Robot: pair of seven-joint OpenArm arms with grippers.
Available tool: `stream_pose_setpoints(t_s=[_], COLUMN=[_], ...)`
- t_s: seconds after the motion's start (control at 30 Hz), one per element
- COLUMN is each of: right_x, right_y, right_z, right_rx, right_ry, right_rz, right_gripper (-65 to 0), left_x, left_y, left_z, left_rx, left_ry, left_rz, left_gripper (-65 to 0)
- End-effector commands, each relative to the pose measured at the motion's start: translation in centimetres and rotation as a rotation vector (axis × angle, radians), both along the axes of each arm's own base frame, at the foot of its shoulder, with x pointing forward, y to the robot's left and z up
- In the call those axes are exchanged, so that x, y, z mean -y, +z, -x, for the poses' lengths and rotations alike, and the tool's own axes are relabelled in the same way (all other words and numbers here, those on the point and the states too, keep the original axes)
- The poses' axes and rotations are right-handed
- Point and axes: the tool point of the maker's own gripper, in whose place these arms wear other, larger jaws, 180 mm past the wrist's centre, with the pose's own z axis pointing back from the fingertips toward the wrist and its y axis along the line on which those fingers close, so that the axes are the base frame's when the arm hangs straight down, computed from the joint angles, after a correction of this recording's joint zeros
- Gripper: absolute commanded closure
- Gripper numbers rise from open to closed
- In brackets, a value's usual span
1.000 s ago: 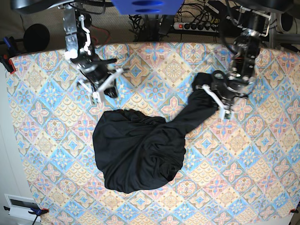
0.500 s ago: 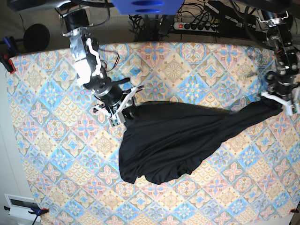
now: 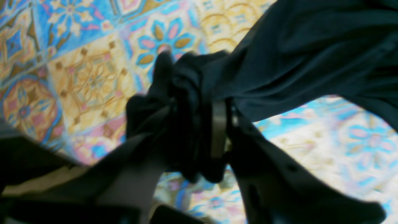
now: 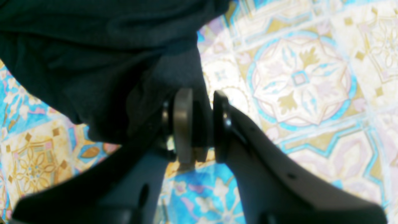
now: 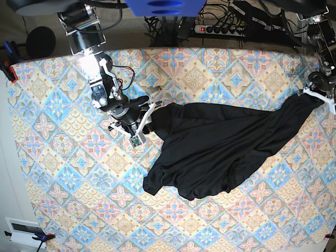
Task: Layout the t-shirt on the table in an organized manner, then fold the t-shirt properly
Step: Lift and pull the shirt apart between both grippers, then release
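Observation:
The black t-shirt (image 5: 220, 142) lies stretched across the table (image 5: 210, 68), from the middle left out to the right edge, with a loose crumpled lobe hanging toward the front. My right gripper (image 5: 143, 126) is at its left end. In the right wrist view, a fold of t-shirt (image 4: 93, 46) fills the narrow gap between the jaws of the right gripper (image 4: 202, 105). My left gripper (image 5: 317, 95) holds the tapered far end at the table's right edge. In the blurred left wrist view, a bunch of t-shirt (image 3: 311, 46) is wedged in the left gripper (image 3: 194, 121).
Behind the table's far edge, a power strip (image 5: 220, 29) and tangled cables lie on the floor. A red-tipped clamp (image 5: 7, 71) grips the table's left edge. A white box (image 5: 23, 231) sits off the front left corner.
The t-shirt went from a heap to a long stretched shape. My left gripper pulled one end to the right edge. My right gripper took hold of the other end, near the middle left.

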Motion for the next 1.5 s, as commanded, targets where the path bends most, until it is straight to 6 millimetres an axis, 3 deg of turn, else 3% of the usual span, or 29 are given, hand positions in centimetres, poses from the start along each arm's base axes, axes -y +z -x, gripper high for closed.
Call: stream_pose_setpoints(t_s=[0.0, 0.17, 0.33, 0.47, 0.6, 0.8, 0.93, 1.1, 1.2, 1.33, 1.47], right_x=[-0.2, -0.9, -0.8, -0.7, -0.8, -1.0, -1.1, -1.1, -1.1, -0.3, -0.2], right_y=[2.6, 3.0, 3.5, 3.3, 3.3, 4.1, 4.3, 4.9, 4.9, 5.0, 4.9], right_z=[-2.2, -3.4, -4.4, -4.3, -4.2, -4.3, -4.3, -4.4, -4.4, -4.8, -5.0], right_rx=[0.091, 0.101, 0.112, 0.109, 0.109, 0.128, 0.136, 0.151, 0.151, 0.152, 0.149], right_ry=[-0.004, 0.016, 0.013, 0.011, 0.012, 0.017, 0.019, 0.019, 0.018, -0.007, -0.011], right_rz=[-0.024, -0.018, -0.012, -0.012, -0.013, -0.02, -0.021, -0.026, -0.026, -0.028, -0.026], right_gripper=[-11.6, -11.6, -11.6, -11.6, -11.6, -11.6, -11.7, -11.7, -11.7, -11.7, -11.7], left_x=[0.0, 1.2, 2.5, 7.1, 10.1, 13.5, 15.1, 16.6, 17.4, 18.7, 21.3], left_y=[1.8, 3.3, 6.6, 7.7, 6.5, 1.8, -1.9, -5.1, -5.7, -4.3, -0.5], left_z=[-1.3, -2.9, -6.9, -11.5, -15.0, -19.2, -20.4, -20.7, -20.7, -21.4, -21.9], left_rx=[0.055, 0.127, 0.27, 0.305, 0.289, 0.198, 0.134, 0.052, 0.03, 0.079, 0.18], left_ry=[-0.026, -0.066, -0.086, -0.219, -0.275, -0.333, -0.375, -0.436, -0.466, -0.472, -0.516], left_rz=[-0.007, 0.088, 0.157, 0.171, 0.133, 0.016, -0.039, -0.071, -0.074, -0.019, 0.035], left_gripper=[-16.3, -22.4, -26.6, -27.5, -27.4, -27.1, -27.1, -26.9, -22.4, 0.0, -0.8])
